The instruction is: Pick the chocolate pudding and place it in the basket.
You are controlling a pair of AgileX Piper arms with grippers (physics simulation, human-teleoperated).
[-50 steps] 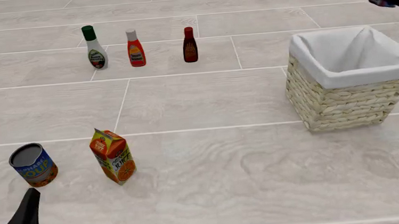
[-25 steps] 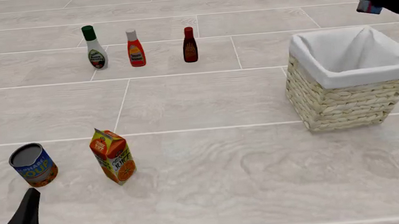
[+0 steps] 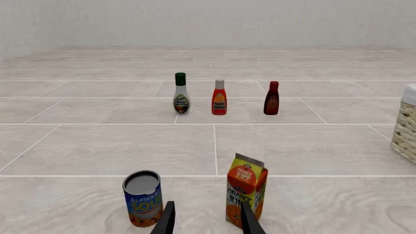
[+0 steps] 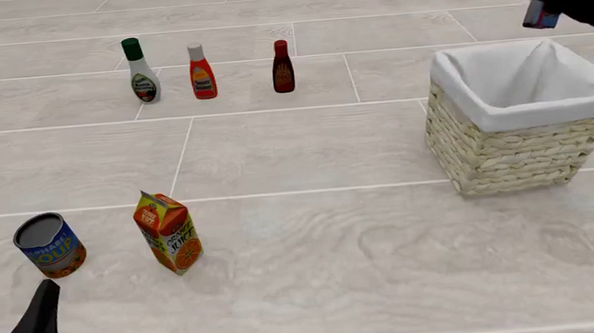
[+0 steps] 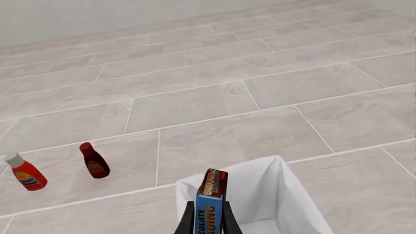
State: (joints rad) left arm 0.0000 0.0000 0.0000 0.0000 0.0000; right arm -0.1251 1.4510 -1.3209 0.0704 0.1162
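right gripper (image 5: 208, 222) clamps the brown-topped blue chocolate pudding (image 5: 211, 202), seemingly above the basket (image 4: 527, 116).

The desk (image 4: 389, 255) has a pale grey, wood-grain surface laid out like large rectangular tiles, with thin light seams running across it and shorter seams crossing them in a staggered pattern. In the left wrist view a plain, off-white wall (image 3: 208, 22) rises behind the far edge. The light is soft and even, with only faint shadows on the surface.
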